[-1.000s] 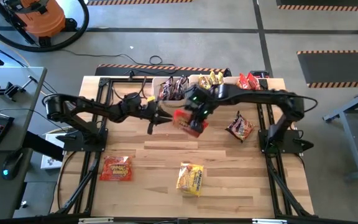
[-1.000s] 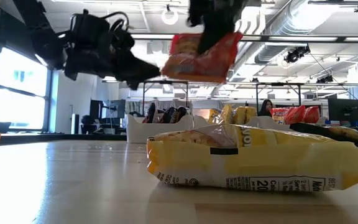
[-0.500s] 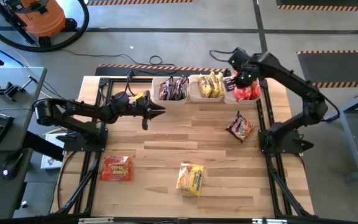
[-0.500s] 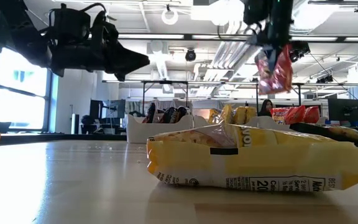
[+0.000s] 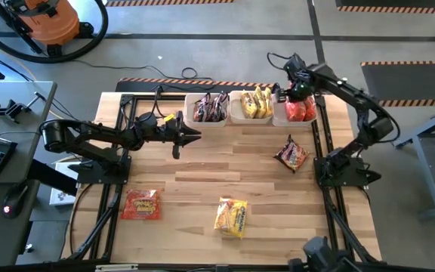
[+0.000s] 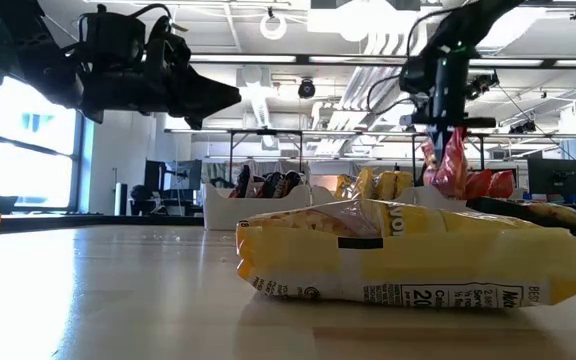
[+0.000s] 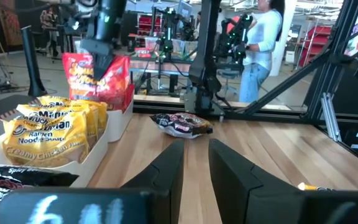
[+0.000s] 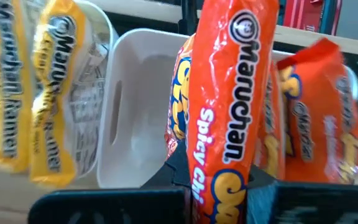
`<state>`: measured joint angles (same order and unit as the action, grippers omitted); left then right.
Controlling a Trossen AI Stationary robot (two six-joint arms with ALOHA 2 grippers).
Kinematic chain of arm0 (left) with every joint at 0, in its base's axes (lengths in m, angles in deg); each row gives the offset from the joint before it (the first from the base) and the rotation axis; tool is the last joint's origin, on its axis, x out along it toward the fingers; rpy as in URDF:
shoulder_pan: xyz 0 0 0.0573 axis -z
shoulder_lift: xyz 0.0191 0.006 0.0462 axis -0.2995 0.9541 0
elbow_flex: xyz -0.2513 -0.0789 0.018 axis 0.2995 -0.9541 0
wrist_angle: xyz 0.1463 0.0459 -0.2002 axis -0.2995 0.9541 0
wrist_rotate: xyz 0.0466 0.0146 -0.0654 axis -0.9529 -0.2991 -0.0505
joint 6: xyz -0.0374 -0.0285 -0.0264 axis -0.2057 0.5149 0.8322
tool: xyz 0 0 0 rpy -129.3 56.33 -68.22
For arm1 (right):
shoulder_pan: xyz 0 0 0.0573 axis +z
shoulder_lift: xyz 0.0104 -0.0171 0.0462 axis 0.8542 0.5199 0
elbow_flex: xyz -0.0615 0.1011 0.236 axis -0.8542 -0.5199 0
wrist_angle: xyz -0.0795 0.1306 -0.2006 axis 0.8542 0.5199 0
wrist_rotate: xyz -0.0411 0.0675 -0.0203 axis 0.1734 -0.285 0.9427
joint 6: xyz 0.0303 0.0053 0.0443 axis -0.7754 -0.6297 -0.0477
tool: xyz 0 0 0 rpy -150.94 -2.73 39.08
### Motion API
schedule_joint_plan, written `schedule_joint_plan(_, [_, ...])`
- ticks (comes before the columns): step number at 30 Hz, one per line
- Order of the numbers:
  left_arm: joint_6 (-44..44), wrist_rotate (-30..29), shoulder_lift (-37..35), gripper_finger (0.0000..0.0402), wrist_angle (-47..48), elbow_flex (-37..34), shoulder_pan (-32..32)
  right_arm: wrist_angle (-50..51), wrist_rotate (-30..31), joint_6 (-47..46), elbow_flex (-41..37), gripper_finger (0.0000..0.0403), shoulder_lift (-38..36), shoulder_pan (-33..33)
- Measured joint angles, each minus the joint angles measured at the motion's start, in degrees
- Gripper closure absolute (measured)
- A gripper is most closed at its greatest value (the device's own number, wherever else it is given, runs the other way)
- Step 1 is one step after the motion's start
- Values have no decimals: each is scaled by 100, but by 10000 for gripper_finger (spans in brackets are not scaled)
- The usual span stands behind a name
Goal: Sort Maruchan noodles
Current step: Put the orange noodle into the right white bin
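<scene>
1. From above, my right pincer (image 5: 293,89) hangs over the rightmost white bin (image 5: 299,121) at the table's far edge.
2. My right wrist view shows what that hides: the pincer pinches a red Maruchan packet (image 8: 229,112) upright above the bin's bare floor.
3. My left pincer (image 5: 195,134) hovers near the brown-packet bin (image 5: 208,121), fingers (image 7: 166,171) slightly apart, holding nothing.
4. Three packets lie loose: red (image 5: 141,204), yellow (image 5: 232,216), brown (image 5: 291,155).
</scene>
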<state>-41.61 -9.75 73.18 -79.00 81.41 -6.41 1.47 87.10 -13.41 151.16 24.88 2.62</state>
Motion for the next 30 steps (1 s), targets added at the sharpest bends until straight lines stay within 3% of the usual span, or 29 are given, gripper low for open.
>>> schedule_joint_plan(10, [-2, 0, 0, 337, 5, 2, 0, -162, 308, 60, -2, 396, 682, 4])
schedule_joint_plan(30, [-11, -2, 2, 337, 15, 4, 0, -459, 985, -308, 62, 399, 709, 40])
